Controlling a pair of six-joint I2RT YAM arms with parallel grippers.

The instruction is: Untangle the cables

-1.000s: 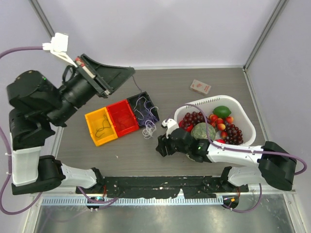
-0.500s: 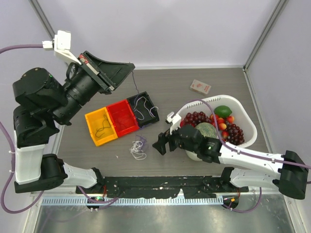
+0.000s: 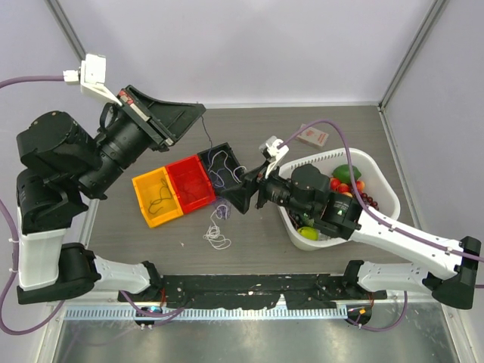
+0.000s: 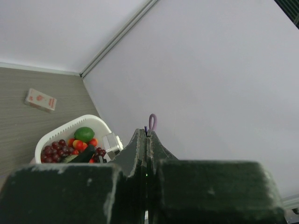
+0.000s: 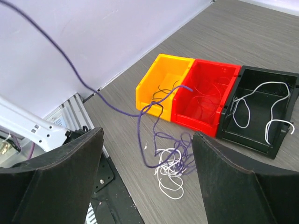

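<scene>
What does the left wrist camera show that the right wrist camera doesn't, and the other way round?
Only the left wrist view: the left end effector shut on a purple cord, the white fruit basket and a small red-and-white box.

Only the right wrist view: the right end effector open, facing a white-and-purple tangle, and the yellow bin, red bin and black bin, the black one holding a white cord.

Both: the grey wood-grain table, and seemingly the same purple cord, which runs up out of the right wrist frame.
</scene>
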